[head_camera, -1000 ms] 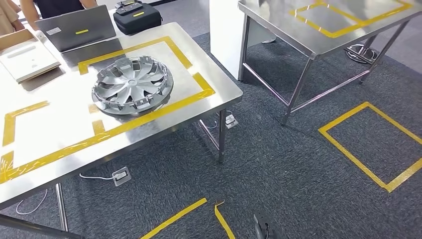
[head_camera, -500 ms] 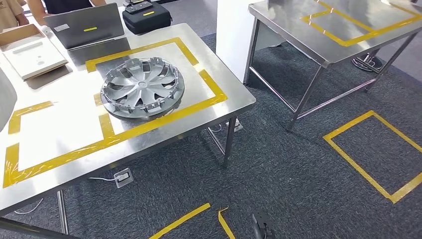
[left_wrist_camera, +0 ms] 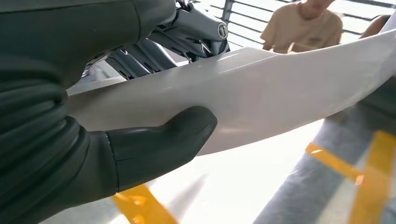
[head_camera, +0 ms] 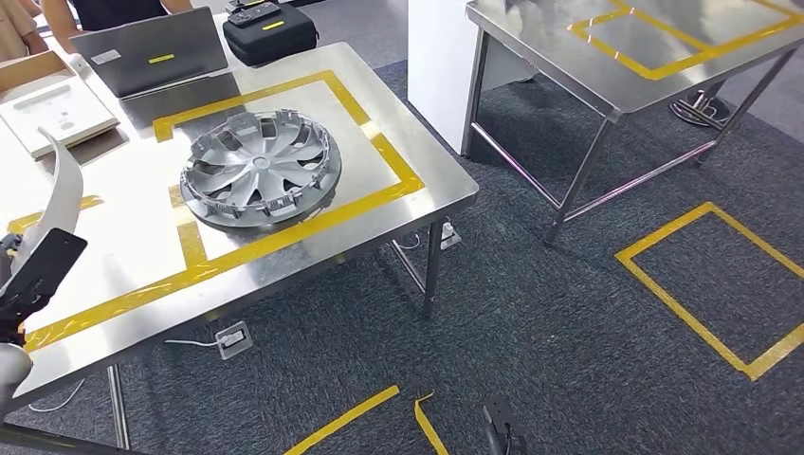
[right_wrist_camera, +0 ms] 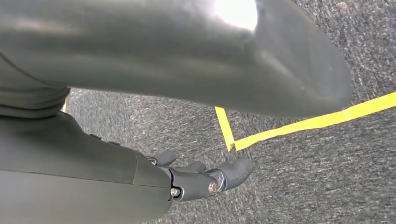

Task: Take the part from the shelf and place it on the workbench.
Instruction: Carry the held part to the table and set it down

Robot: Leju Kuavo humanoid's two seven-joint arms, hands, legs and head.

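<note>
The part (head_camera: 59,185) is a long, curved, pale grey-white panel with a smooth glossy face. The left hand (left_wrist_camera: 93,135) grips it, thumb (left_wrist_camera: 163,140) pressed on its face, over the left end of the steel workbench (head_camera: 431,161). The right hand (right_wrist_camera: 196,179) hangs above the carpet, fingers loosely curled, holding nothing. A silver wheel cover (head_camera: 258,166) lies flat within yellow tape.
</note>
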